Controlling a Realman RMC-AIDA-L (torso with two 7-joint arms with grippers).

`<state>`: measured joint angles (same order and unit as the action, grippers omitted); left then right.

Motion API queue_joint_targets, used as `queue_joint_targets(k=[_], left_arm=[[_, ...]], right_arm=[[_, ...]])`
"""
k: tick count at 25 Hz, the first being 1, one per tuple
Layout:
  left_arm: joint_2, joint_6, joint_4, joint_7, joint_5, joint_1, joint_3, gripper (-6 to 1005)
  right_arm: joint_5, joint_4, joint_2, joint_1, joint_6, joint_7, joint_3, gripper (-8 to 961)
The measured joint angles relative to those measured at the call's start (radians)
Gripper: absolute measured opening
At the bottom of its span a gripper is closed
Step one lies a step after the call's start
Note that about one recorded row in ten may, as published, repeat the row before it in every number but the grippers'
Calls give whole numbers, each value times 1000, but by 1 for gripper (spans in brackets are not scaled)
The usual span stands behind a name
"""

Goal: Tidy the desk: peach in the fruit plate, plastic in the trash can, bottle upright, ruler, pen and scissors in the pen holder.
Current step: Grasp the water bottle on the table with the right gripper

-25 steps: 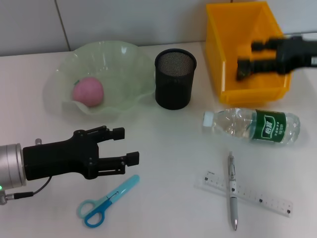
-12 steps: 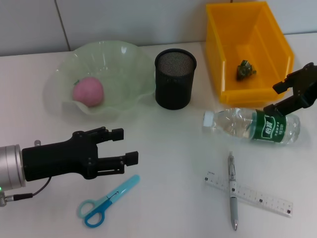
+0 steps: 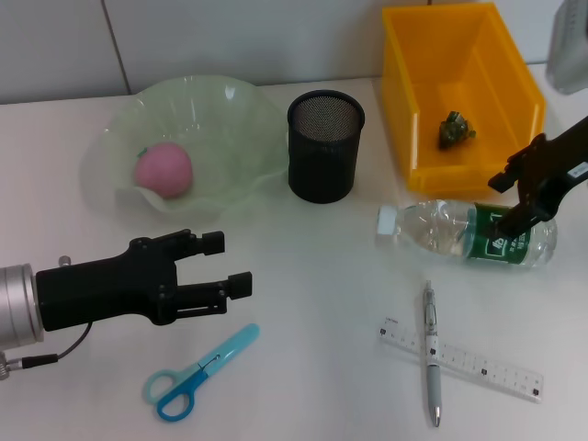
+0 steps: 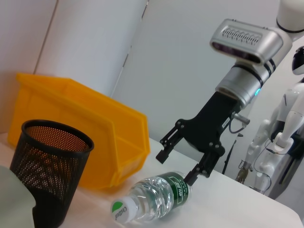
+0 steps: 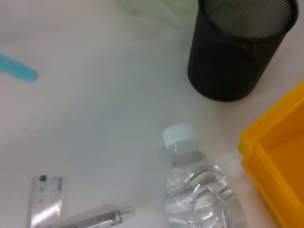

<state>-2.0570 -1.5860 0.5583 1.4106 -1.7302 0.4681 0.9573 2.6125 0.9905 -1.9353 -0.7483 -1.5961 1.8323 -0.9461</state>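
Righting step: in hand; bottle (image 3: 469,233) lying on its side near the right edge of the surface, just in front of the yellow bin (image 3: 459,92), cap toward the pen holder (image 3: 325,145).
Right gripper (image 3: 514,195): fingers spread, above the labelled end of the bottle, not yet closed.
Left gripper (image 3: 226,264): fingers spread, idle above the scissors (image 3: 197,372) near the front left.
Next move: lower, close on the body, tilt upright.
Remaining: ruler (image 3: 459,359), pen (image 3: 430,361), scissors.
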Motion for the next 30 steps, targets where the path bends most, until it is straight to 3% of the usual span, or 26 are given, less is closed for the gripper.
queue_joint_targets(k=[9,16,21,30], left_arm=[[0,0,0,7,0,-1,-9,858],[0,-8,0,17,0,0,-18,857],[1,-9,0,19,-2,4,-19,856],[1,-9,0,17,-6,7,-18,854]], right_arm=[[49,-72,-22,-26,90,-19,-103,783],[137,-81,-69,-32,147,-34,-128,784],[173,-92,-90,-40,157,-34,-132,784],[193,-127,-103,-53,183,-34,-138,782]])
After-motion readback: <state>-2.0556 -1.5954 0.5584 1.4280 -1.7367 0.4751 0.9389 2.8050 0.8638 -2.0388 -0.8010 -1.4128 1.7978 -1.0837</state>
